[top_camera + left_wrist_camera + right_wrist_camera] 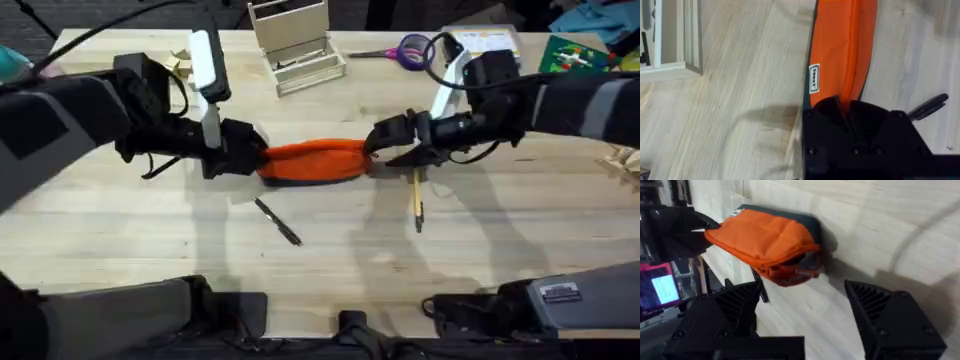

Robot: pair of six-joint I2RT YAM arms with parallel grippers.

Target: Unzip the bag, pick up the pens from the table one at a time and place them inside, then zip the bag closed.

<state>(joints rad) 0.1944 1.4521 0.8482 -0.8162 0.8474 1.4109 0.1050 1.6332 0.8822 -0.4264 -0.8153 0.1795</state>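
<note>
While the left hand (252, 157) is clenched on the bag's (315, 160) 9 o'clock end, the right hand (385, 145) sits released at its 3 o'clock end, nearest the zipper pull. Held above mid-table (120, 250), the bag's long axis runs 9-to-3. Both pens (278, 221) wait at its 6 o'clock side.

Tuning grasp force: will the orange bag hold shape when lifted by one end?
Mostly yes: the bag is wrinkled soft fabric, but held by one end it stays nearly straight. It looks flat and empty, so likely light. The left gripper fingers already bunch its end.
</note>
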